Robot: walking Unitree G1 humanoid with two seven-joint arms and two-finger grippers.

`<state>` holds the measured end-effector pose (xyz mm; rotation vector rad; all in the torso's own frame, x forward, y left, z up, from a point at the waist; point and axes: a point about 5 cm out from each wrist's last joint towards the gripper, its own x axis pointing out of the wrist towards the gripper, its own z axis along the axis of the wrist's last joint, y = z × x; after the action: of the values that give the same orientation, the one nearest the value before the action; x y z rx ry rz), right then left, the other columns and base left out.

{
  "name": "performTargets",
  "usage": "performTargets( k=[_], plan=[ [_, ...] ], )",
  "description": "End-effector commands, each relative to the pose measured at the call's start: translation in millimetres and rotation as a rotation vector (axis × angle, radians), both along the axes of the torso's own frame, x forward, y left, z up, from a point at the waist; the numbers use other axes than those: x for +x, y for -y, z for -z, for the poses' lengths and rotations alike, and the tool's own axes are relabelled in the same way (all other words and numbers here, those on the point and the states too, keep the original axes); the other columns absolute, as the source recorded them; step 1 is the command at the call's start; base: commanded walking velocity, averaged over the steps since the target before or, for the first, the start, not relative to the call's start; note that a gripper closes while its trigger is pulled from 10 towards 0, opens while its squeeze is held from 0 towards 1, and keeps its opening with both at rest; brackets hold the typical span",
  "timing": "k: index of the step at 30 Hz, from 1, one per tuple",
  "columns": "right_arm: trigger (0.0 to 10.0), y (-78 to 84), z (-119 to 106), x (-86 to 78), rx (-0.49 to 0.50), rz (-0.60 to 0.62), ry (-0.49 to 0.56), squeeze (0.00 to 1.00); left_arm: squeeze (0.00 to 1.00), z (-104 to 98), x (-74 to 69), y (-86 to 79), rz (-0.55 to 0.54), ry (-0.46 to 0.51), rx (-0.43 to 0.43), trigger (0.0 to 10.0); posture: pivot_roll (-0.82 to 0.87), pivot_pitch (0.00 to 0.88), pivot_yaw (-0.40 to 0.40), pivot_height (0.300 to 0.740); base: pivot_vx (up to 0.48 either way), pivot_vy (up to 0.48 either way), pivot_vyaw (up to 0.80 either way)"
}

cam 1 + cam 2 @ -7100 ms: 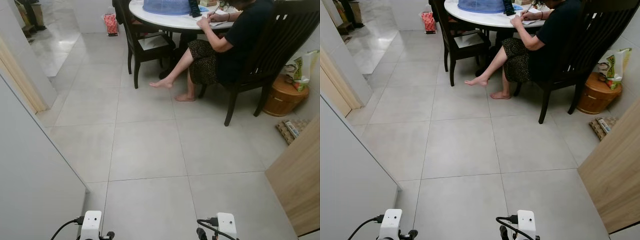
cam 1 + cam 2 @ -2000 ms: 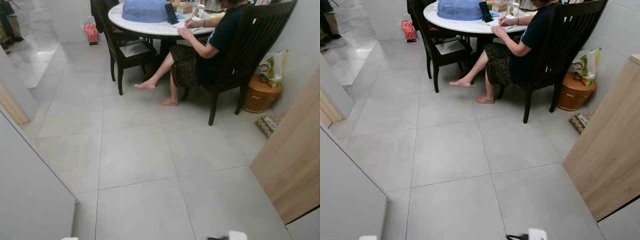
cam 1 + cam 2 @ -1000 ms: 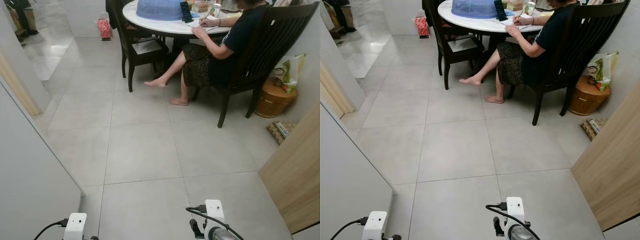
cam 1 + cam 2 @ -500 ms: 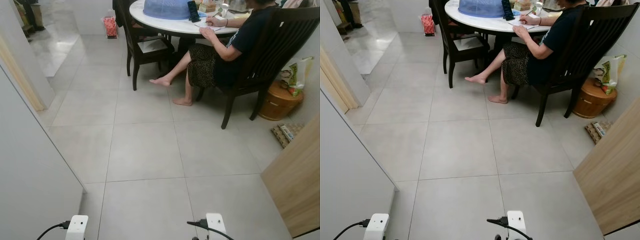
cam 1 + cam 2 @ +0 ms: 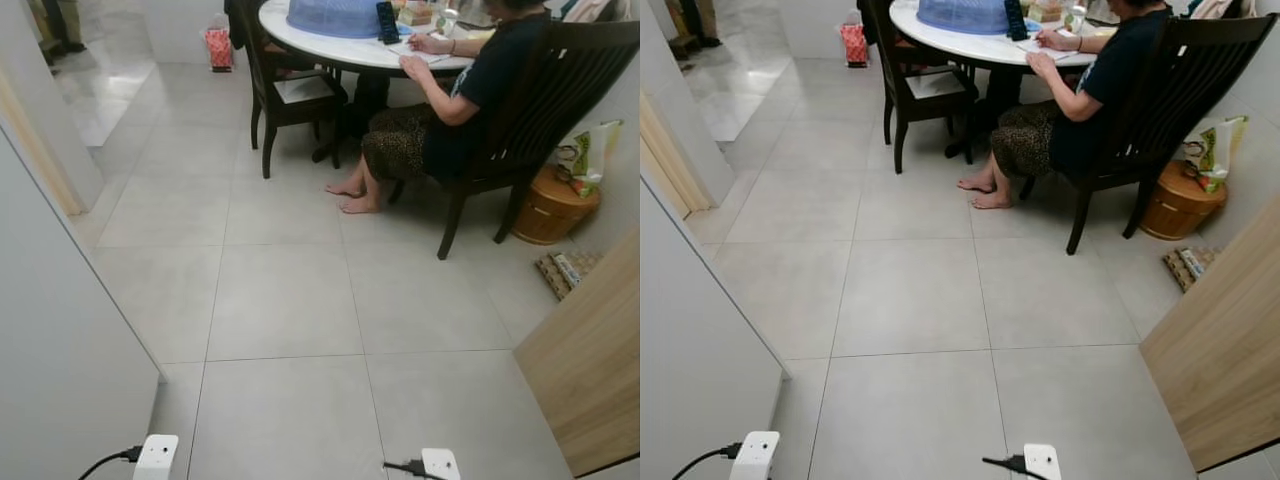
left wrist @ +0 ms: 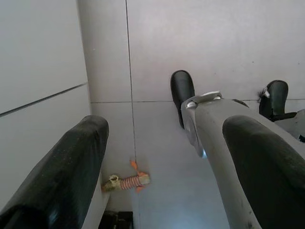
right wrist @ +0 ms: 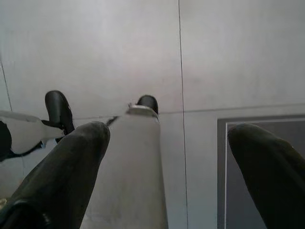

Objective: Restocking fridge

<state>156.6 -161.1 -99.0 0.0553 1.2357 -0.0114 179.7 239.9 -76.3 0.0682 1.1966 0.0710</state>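
Frankly, the restocking seems hardly begun, as far as these pictures allow a judgement. The robot stands on a grey tiled floor point(image 5: 290, 300) and neither arm carries anything. The left gripper point(image 6: 157, 157) hangs down toward the tiles with its jaws apart and nothing between them; the right gripper point(image 7: 167, 157) hangs the same way, jaws apart and empty. No food or bottle is held, and I cannot pick out a fridge with certainty: the tall pale panel point(image 5: 60, 340) close on the robot's left could be its side or only a wall, I cannot tell which.

Ahead, a person point(image 5: 450, 110) sits on a dark chair point(image 5: 560, 110) and writes at a round white table point(image 5: 340, 48), where a blue mesh cover point(image 5: 335, 15) stands. A wooden cabinet point(image 5: 590, 390) is near on the right, and a small striped toy point(image 6: 126, 182) lies on the floor beside the left foot.

So, in my judgement, all remains: to reach the goods, take them, open the fridge and place them inside.
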Motion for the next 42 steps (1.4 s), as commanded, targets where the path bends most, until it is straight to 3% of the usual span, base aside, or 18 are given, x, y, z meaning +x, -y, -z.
performTargets(
  k=[1, 6, 15, 21, 42],
  plan=[
    [10.0, 2.7, -1, 1.0, 0.017, 0.018, 0.021, 0.0, 0.0, 1, -0.1, 3.7, 0.026, 0.004, -0.017, 10.0, -0.08, 0.0, -0.058, 0.74, 0.0, 0.0, 0.0],
    [10.0, 1.9, -5, 11.4, 0.033, 0.016, 0.064, 0.0, 0.0, -1, 3.7, 5.5, 0.031, 0.052, -0.045, 10.0, -0.08, 0.0, -0.052, 0.74, 0.0, 0.0, 0.0],
    [10.0, 3.7, -11, 24.7, 0.046, 0.015, 0.107, 0.0, 0.0, -2, 6.1, 3.9, 0.079, 0.054, -0.021, 10.0, -0.08, 0.0, -0.046, 0.74, 0.0, 0.0, 0.0],
    [10.0, 9.0, -14, 28.7, 0.021, -0.074, 0.113, 0.0, 0.0, -3, 6.8, 3.4, 0.088, 0.059, -0.015, 10.0, -0.07, 0.0, -0.05, 0.74, 0.0, 0.0, 0.0],
    [10.0, 6.0, -12, 23.8, 0.036, -0.138, 0.097, 0.0, 0.0, -2, 5.2, 1.8, 0.112, 0.068, -0.009, 10.0, -0.08, 0.0, -0.032, 0.74, 0.0, 0.0, 0.8]
  ],
)
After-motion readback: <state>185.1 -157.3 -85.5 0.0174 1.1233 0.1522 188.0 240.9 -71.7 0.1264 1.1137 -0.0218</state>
